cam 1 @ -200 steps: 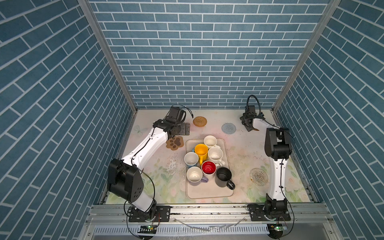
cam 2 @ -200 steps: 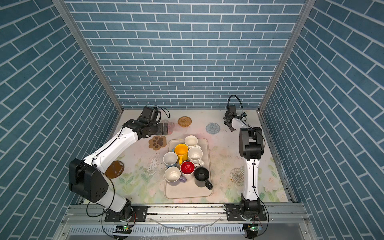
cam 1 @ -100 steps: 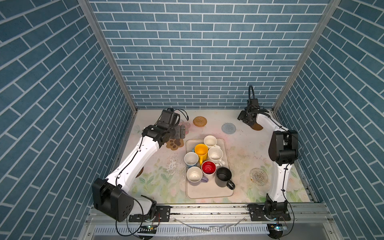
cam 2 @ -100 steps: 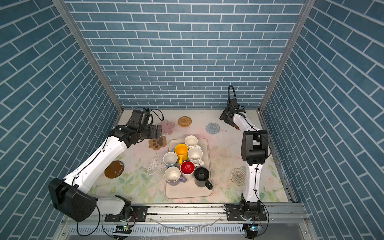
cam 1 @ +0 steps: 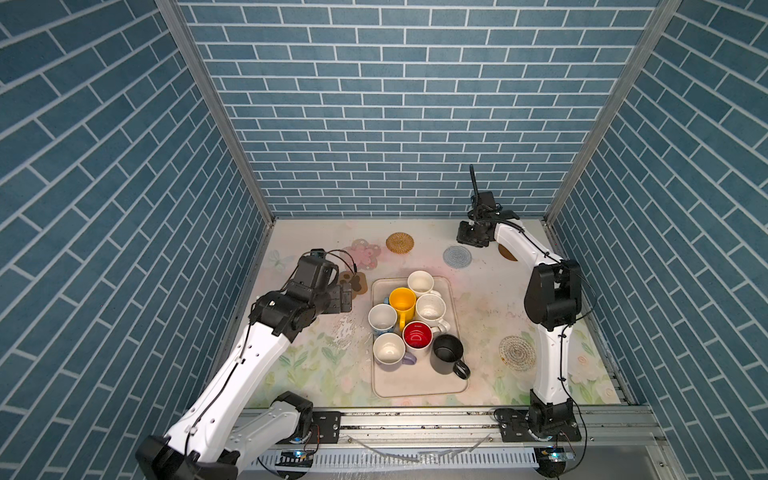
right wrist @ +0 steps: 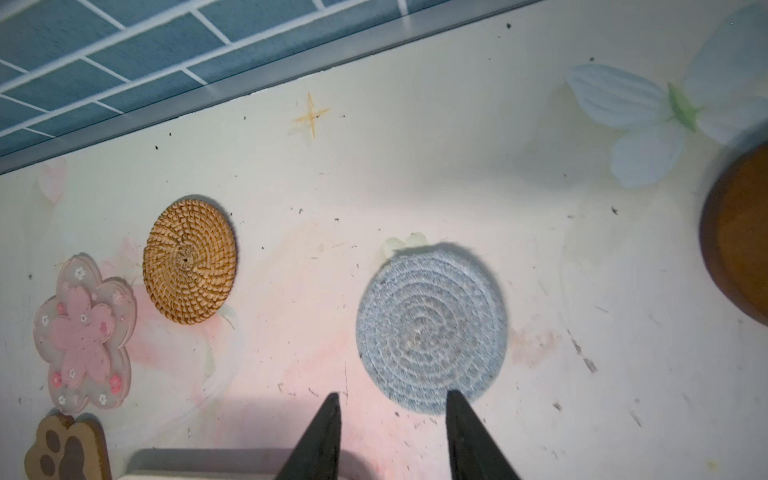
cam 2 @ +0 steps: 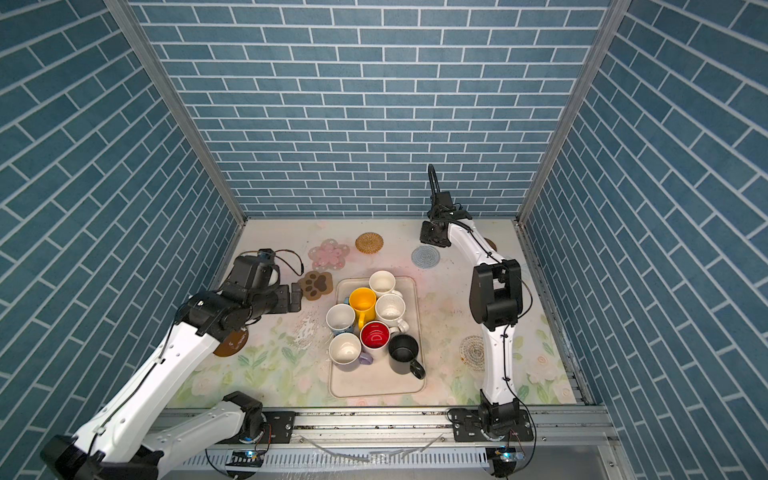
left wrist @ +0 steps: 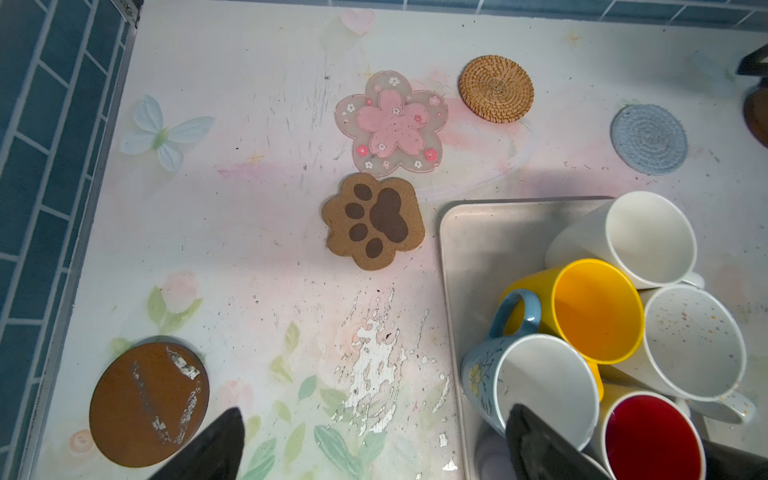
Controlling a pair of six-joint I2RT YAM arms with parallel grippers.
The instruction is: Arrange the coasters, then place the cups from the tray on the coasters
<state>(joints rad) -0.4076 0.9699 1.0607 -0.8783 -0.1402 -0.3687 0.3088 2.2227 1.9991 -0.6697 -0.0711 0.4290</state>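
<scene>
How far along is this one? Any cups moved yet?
Not done yet: seven coasters lie spread on the table, among them the rattan round, blue knit round and brown paw. In hand: nothing; left gripper is open and right gripper is part shut, both empty. Left: all seven cups sit in the tray.

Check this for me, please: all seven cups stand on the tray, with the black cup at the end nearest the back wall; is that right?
Not quite: all seven cups stand on the tray, but the black cup is at the opposite end, farthest from the back wall, as both top views show.
</scene>
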